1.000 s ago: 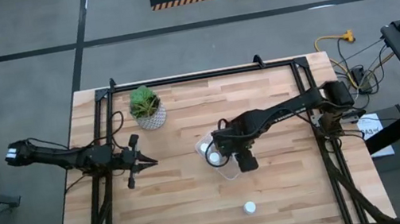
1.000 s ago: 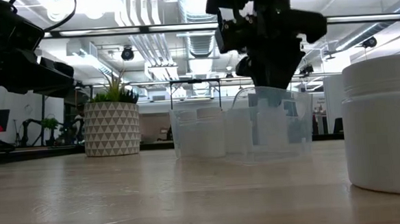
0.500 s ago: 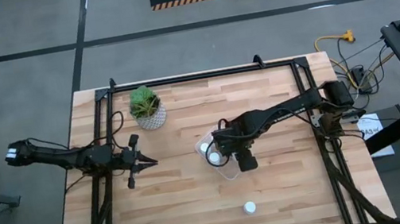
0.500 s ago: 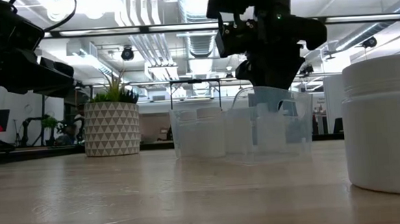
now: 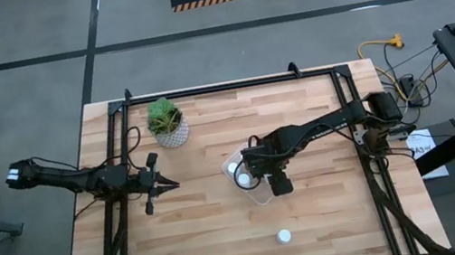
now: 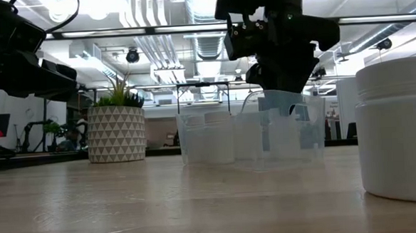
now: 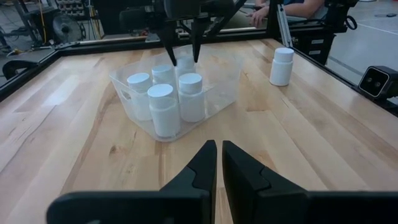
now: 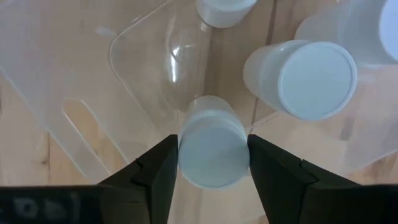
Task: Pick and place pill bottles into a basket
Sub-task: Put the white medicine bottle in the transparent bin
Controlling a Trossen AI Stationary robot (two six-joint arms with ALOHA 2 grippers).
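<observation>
The clear basket [image 5: 262, 197] sits mid-table and holds several white pill bottles [image 7: 163, 102]. My right gripper [image 5: 257, 170] points straight down into the basket, its fingers on either side of one more pill bottle [image 8: 213, 149] that stands upright at the basket's right end. Another pill bottle [image 5: 284, 237] stands alone on its base on the wood near the table's front edge, large in the low view [image 6: 398, 128]. My left gripper [image 5: 163, 185] hovers shut and empty over the table's left part, pointing at the basket. My right gripper has the bottle's round cap [image 8: 213, 163] between its two fingers [image 8: 163, 171], one on each side. The fingers come from above, pointing down along the upright bottle. The bottle stands inside the basket's wall [image 8: 124, 56]; whether its base rests on the floor cannot be seen.
A white patterned pot with a green plant [image 5: 169, 127] stands at the table's far left. A black frame [image 5: 230, 86] runs along the table's far and side edges. Bare wood lies between the basket and the lone bottle.
</observation>
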